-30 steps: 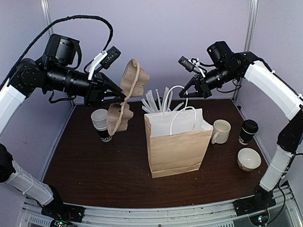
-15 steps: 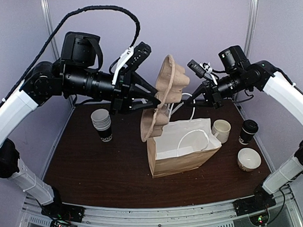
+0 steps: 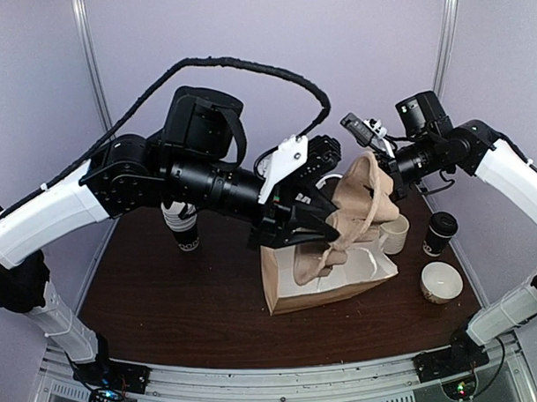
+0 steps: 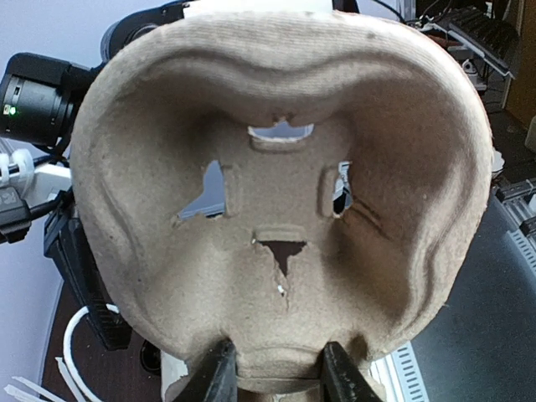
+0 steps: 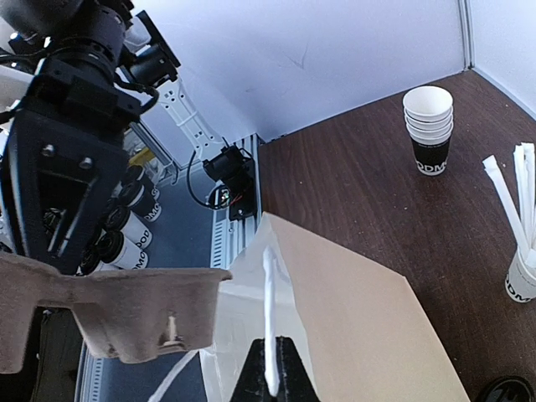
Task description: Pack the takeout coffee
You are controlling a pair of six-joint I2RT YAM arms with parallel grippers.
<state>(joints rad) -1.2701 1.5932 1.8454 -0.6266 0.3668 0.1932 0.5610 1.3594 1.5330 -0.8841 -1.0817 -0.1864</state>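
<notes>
The takeout coffee (image 3: 441, 232), a black cup with a black lid, stands at the right of the table, apart from both grippers. My left gripper (image 3: 326, 218) grips a brown pulp cup carrier (image 3: 357, 207) and holds it upright over the open mouth of a brown paper bag (image 3: 298, 293). The carrier's lower end dips into the bag. In the left wrist view the fingers (image 4: 219, 373) pinch the carrier's (image 4: 285, 193) narrow middle. My right gripper (image 5: 272, 368) is shut on the bag's white handle (image 5: 270, 310) and holds the bag (image 5: 360, 335) open and tilted.
A white mug (image 3: 395, 234) stands beside the bag and a white bowl (image 3: 441, 281) sits in front of the coffee. A stack of lidless cups (image 3: 183, 229) stands at the back left, also in the right wrist view (image 5: 429, 130). A cup of white sticks (image 5: 523, 251) stands behind the bag.
My left arm has swung right and down, carrying the carrier from above the bag to its mouth. The right gripper has kept the handle and the bag leans more to the right.
</notes>
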